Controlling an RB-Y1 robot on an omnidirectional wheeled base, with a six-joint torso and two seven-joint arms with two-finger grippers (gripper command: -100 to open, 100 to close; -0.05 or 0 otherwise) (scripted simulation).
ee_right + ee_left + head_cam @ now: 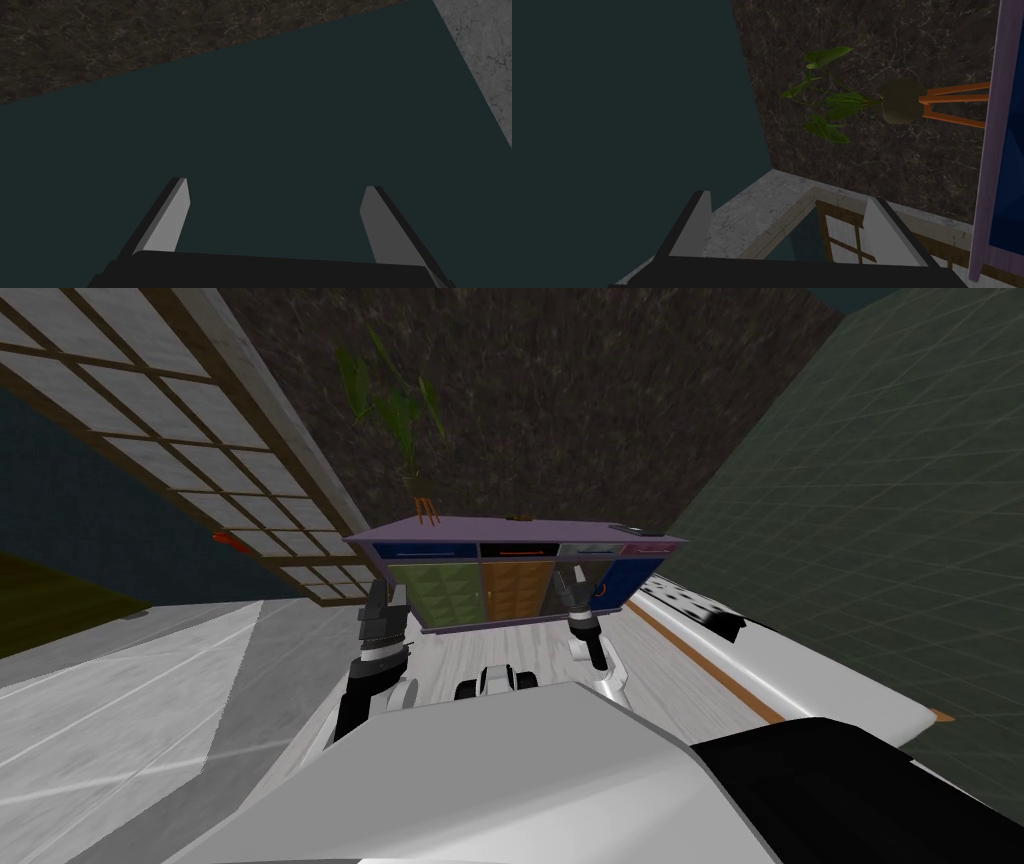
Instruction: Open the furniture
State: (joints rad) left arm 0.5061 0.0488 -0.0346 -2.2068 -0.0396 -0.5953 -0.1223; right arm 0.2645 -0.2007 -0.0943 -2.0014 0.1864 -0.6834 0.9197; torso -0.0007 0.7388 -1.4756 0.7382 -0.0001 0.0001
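Observation:
A low cabinet (520, 531) with a purple top stands against the dark marbled wall straight ahead. Its front has a green door (440, 593), an orange door (515, 588), a dark panel and a blue door (622, 580), with a row of shallow drawers above. My left gripper (386, 593) is raised in front of the cabinet's left end, apart from it, and its fingers (694, 225) stand open and empty. The cabinet's purple edge (987, 175) shows beside that hand. My right gripper (577, 581) is held up before the dark panel, with open fingers (172, 215) holding nothing.
A leafy plant (832, 100) in a pot on orange legs stands on the cabinet's left end. A latticed window (200, 458) runs along the left wall. A long white piece with an orange strip (800, 668) lies at the right. The pale floor (520, 643) lies before the cabinet.

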